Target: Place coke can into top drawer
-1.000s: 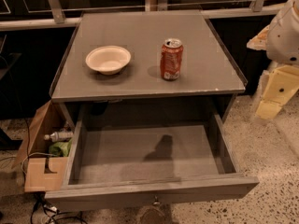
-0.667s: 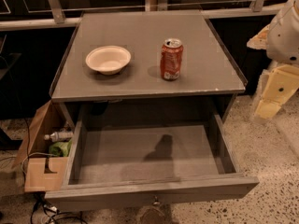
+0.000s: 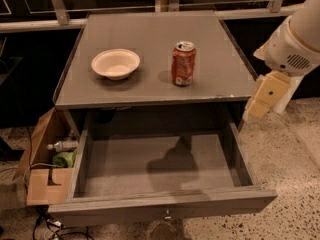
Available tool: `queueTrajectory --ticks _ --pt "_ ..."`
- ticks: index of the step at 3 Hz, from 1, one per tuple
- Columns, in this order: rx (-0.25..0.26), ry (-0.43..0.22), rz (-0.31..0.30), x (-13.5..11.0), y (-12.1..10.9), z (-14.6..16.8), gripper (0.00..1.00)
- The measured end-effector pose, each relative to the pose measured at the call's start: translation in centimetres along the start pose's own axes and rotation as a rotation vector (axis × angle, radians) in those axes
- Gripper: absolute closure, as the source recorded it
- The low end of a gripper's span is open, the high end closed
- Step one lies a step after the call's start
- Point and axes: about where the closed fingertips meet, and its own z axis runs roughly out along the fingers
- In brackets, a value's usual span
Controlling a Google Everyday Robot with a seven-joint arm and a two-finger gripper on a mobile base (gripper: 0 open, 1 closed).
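Note:
The red coke can (image 3: 183, 64) stands upright on the grey cabinet top (image 3: 150, 39), right of centre. The top drawer (image 3: 160, 166) is pulled out wide open below it; its flat grey bottom holds nothing. My gripper (image 3: 266, 96), a pale yellow piece under the white arm (image 3: 295, 44), hangs at the right, beside the cabinet's front right corner. It is apart from the can and above the drawer's right wall.
A white bowl (image 3: 115, 63) sits on the cabinet top, left of the can. A cardboard box (image 3: 45, 159) with a bottle and green items stands on the floor at the left. Speckled floor lies to the right.
The gripper has shifted a little to the left, toward the cabinet's right corner. The can, bowl and drawer have not moved.

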Motion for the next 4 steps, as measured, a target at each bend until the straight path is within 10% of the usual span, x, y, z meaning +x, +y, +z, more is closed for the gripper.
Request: queueTrajectory --ticks 2,4 --pt "0.001 -0.037 0.027 -0.6 -0.4 1.0 0.0" --pt "0.02 -0.18 0.178 -4.6 -4.5 5.2 0.0"
